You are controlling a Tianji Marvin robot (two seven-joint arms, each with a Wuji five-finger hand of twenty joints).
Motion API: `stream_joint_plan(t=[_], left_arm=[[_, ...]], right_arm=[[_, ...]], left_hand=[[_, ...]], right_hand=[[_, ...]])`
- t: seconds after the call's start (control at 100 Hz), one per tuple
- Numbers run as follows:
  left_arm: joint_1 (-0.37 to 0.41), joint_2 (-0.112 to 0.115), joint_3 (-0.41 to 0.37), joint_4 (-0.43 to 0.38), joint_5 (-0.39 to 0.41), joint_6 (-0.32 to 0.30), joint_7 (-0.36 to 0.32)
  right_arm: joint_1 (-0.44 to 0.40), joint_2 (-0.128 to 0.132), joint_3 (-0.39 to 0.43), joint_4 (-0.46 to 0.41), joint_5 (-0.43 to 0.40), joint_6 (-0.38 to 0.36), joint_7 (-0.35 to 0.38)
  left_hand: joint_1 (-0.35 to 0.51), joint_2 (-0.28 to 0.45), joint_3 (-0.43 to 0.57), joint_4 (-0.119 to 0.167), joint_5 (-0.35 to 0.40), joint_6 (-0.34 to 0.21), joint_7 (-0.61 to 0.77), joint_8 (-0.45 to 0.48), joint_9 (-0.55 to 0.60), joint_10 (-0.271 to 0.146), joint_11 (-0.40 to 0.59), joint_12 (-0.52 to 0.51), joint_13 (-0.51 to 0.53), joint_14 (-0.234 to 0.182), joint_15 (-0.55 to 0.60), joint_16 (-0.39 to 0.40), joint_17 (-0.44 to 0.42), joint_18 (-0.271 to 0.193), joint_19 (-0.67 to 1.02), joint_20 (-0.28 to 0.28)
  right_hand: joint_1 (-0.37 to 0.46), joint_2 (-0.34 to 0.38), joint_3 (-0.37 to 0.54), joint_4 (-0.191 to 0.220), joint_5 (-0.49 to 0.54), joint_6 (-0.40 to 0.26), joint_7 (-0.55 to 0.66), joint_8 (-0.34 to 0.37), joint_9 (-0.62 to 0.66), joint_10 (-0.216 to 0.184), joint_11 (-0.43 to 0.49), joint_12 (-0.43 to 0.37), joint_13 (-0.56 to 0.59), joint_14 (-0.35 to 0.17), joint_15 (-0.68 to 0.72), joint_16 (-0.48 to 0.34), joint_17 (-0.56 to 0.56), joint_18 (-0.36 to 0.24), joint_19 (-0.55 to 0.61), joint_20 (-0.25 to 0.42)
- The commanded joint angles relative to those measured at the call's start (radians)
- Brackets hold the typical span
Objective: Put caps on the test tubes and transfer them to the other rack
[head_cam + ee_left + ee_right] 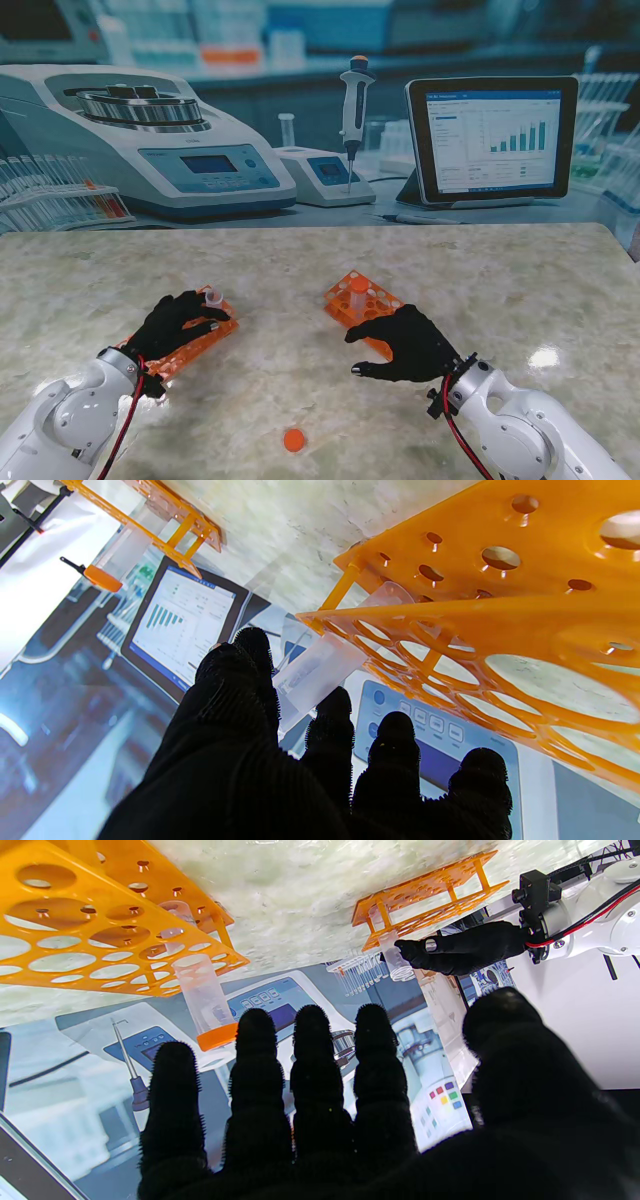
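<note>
The left hand (172, 322) is resting over the left rack (195, 340), its fingers (335, 715) open beside an uncapped tube (213, 297) standing in that rack. The right hand (412, 343) is hovering open, holding nothing, just nearer to me than the right rack (362, 302), where a capped tube (358, 292) is standing. A loose cap (293, 439) is lying on the desk (520, 290), nearer to me, between the arms.

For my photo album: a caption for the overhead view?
Left robot hand open beside an uncapped tube; right robot hand open.

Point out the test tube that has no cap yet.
The tube in the left rack, by the left hand; the right rack's tube wears an orange cap.
</note>
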Motion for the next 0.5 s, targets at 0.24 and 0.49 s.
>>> stream_joint_plan(t=[0.24,0.49], left_arm=[[0.01,-0.003,-0.017,-0.013,0.018,-0.007,0.01],[0.04,-0.003,-0.055,-0.047,0.048,-0.036,0.028]], right_arm=[[-0.006,-0.001,-0.003,0.0,0.003,0.0,0.001],[-0.004,-0.001,-0.005,0.001,0.003,0.0,0.001]], left_hand=[[-0.01,-0.005,-0.027,-0.013,0.087,0.112,0.06,0.026,0.057,0.033,-0.007,0.009,0.05,-0.001,0.01,0.016,-0.019,-0.002,-0.025,0.017],[-0.065,-0.053,-0.021,-0.012,0.095,0.117,0.166,0.202,0.079,0.064,-0.019,0.017,0.065,0.015,0.013,0.027,-0.01,0.009,-0.027,0.033]], right_hand=[[-0.03,0.029,-0.015,0.023,-0.024,-0.003,-0.003,0.0,-0.008,-0.022,-0.01,0.001,-0.021,-0.025,-0.011,-0.011,-0.015,0.022,0.002,-0.015],[-0.03,0.028,-0.017,0.023,-0.026,-0.005,-0.003,0.0,-0.007,-0.023,-0.009,0.001,-0.02,-0.025,-0.01,-0.011,-0.015,0.022,0.002,-0.015]])
